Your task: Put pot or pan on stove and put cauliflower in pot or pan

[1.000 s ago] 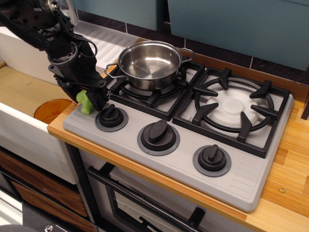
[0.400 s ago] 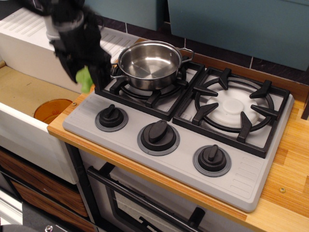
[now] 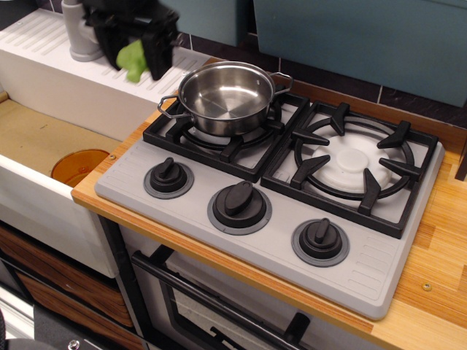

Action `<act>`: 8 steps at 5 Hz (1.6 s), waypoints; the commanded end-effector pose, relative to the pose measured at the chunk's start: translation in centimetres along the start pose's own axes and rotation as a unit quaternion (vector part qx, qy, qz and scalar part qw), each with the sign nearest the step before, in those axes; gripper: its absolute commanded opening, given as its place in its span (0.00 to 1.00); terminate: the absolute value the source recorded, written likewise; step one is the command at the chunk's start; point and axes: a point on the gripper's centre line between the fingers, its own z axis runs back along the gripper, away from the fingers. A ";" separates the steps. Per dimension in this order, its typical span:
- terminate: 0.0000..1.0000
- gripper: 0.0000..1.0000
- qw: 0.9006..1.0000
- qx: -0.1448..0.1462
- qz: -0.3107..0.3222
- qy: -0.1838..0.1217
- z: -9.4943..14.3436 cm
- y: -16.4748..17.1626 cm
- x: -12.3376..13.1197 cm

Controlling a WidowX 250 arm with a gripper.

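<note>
Aloft, cauliflower [image 3: 132, 60] pinched within tool [image 3: 139, 51]

A single fixed camera views the scene from above the front-right corner of the stove [image 3: 219, 182], angled downward toward the back wall. It stands moderately near; the cooktop fills most of the frame.

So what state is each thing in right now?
Pot: upright, empty, sitting on the left burner grate.
Cauliflower: lifted off the stove, gripped in the end effector.
Stove: right burner bare.
Orange disc: lying in the sink.
</note>
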 end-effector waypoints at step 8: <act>0.00 1.00 0.999 0.003 0.025 -0.031 2.3 -3.4 3.3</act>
